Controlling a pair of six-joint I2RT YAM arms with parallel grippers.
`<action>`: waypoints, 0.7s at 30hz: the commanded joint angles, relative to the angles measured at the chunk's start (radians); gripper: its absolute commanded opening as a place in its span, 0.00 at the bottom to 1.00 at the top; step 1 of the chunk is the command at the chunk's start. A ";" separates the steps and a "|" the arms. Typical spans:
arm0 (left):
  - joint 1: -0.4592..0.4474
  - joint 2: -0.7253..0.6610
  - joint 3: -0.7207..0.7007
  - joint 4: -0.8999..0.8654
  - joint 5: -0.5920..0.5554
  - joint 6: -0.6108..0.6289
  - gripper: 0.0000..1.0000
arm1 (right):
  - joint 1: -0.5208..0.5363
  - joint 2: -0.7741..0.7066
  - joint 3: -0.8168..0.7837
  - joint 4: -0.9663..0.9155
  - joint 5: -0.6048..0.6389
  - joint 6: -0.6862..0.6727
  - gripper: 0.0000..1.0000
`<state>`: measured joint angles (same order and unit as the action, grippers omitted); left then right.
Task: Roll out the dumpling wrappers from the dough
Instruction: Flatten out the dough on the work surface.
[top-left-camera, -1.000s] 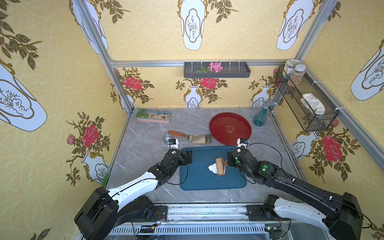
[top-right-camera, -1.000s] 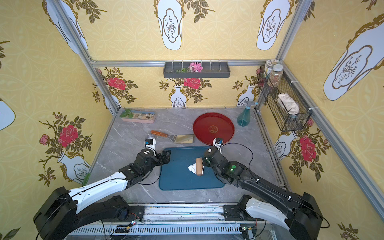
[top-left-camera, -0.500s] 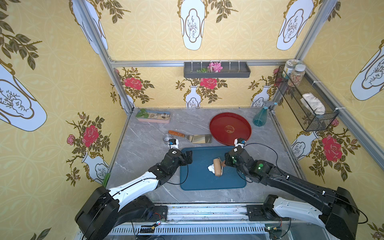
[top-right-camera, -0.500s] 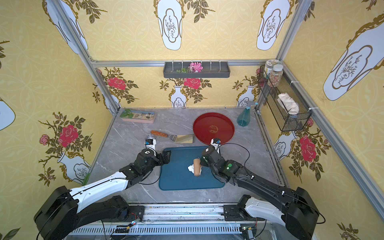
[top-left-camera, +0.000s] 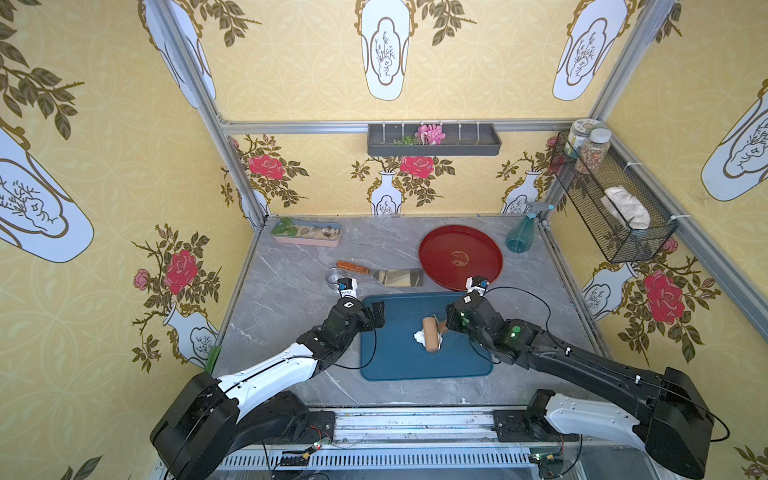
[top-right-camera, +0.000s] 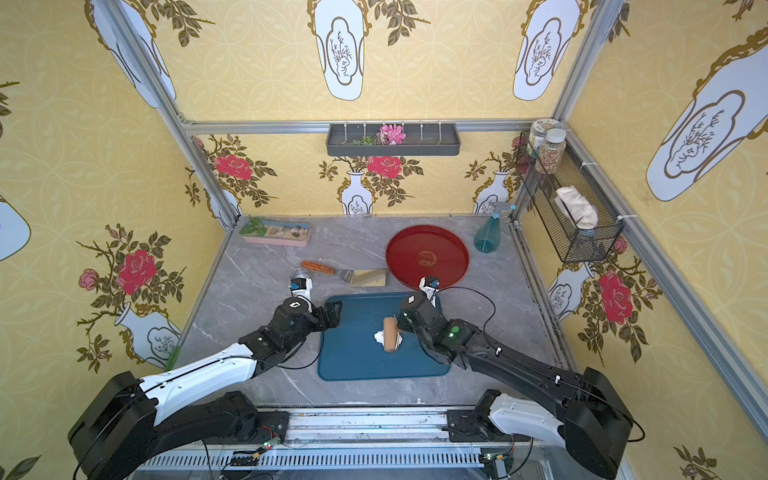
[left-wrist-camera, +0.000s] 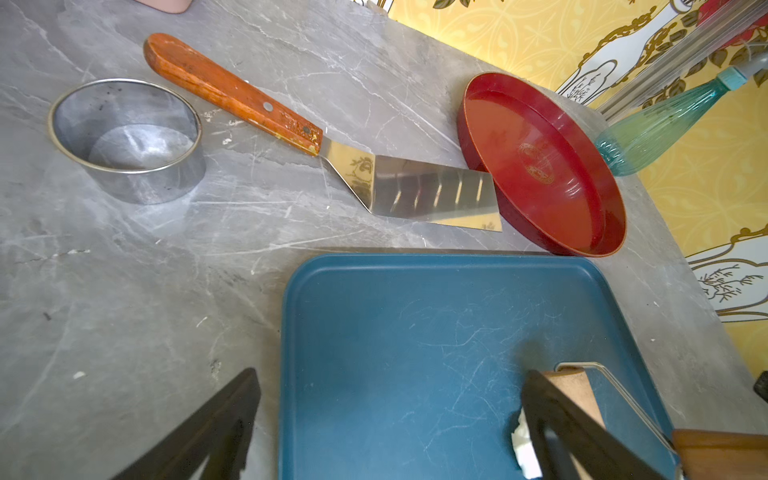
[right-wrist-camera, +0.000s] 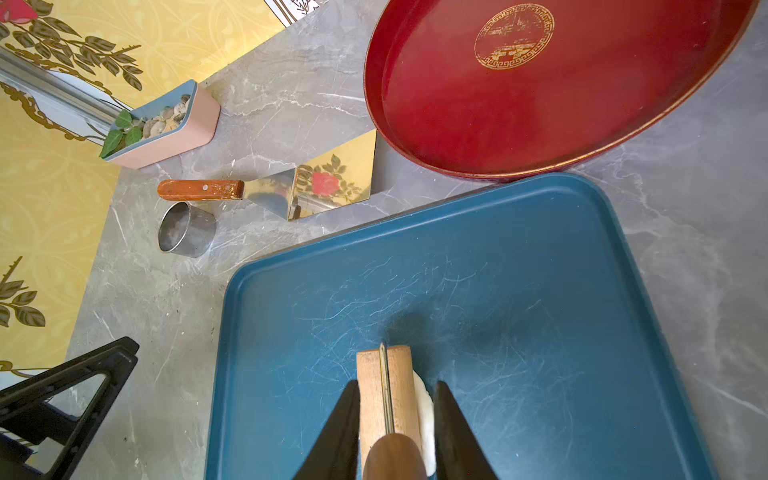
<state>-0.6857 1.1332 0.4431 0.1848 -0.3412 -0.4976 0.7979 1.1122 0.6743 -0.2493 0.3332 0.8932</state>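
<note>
Honestly nothing readable here. Closest is the gold seal (right-wrist-camera: 514, 36) mid red tray (right-wrist-camera: 623, 116), and it's just a pattern, no legible characters.

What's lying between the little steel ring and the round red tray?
A wooden-handled metal spatula, handle beside the steel ring, blade toward the red tray; both top views show it.

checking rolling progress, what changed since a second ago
The right gripper, jaws shut on the roller, has rolled it slightly toward the left arm, over the dough. The left gripper stayed open and still; blue tray, spatula and ring cup did not move.
</note>
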 joint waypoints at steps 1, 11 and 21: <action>0.000 0.005 0.004 0.000 -0.005 0.009 1.00 | -0.028 -0.027 -0.010 -0.130 -0.009 -0.023 0.00; 0.000 0.029 0.018 -0.055 -0.020 -0.024 1.00 | -0.079 -0.060 -0.029 -0.131 -0.077 -0.054 0.00; 0.000 0.086 0.021 -0.177 0.009 -0.134 0.94 | -0.052 0.030 -0.018 -0.062 -0.120 -0.051 0.00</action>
<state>-0.6857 1.2091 0.4706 0.0635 -0.3454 -0.5892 0.7399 1.1229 0.6636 -0.2333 0.2405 0.8665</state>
